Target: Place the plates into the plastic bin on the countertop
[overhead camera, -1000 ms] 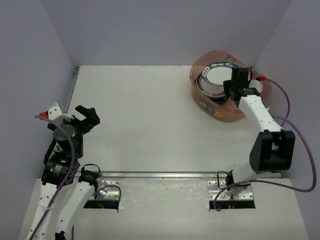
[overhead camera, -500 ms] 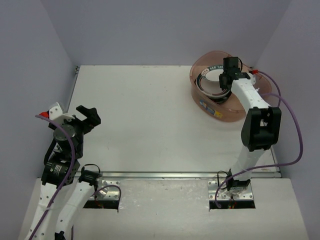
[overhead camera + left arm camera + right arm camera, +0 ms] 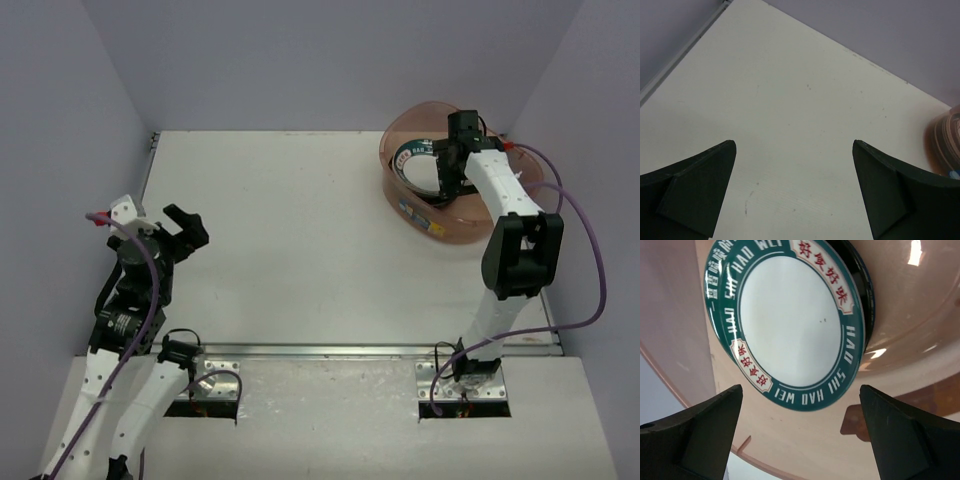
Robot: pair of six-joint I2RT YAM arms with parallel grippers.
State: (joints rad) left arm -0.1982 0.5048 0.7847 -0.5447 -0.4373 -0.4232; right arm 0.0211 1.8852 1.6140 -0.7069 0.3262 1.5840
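The plastic bin (image 3: 402, 207) stands at the back right of the countertop (image 3: 290, 240). Inside it lies a stack of plates. The top plate (image 3: 418, 166) is white with a teal lettered rim, seen close in the right wrist view as the plate (image 3: 790, 315) resting on a black-rimmed plate (image 3: 863, 275). My right gripper (image 3: 446, 170) hangs inside the bin just beside the stack, open, its jaws (image 3: 800, 390) wide apart and touching nothing. My left gripper (image 3: 186, 228) is open over the bare left side, with nothing between its fingers (image 3: 794, 145).
The bin's pinkish wall (image 3: 900, 330) curves closely round my right fingers. A metal rail (image 3: 330, 350) runs along the countertop's front edge. Grey walls close in the back and both sides. The bin's edge (image 3: 942, 145) shows at the far right of the left wrist view.
My right gripper has opened and moved further in over the bin; the teal-rimmed plate now lies free on the stack. My left arm has shifted slightly.
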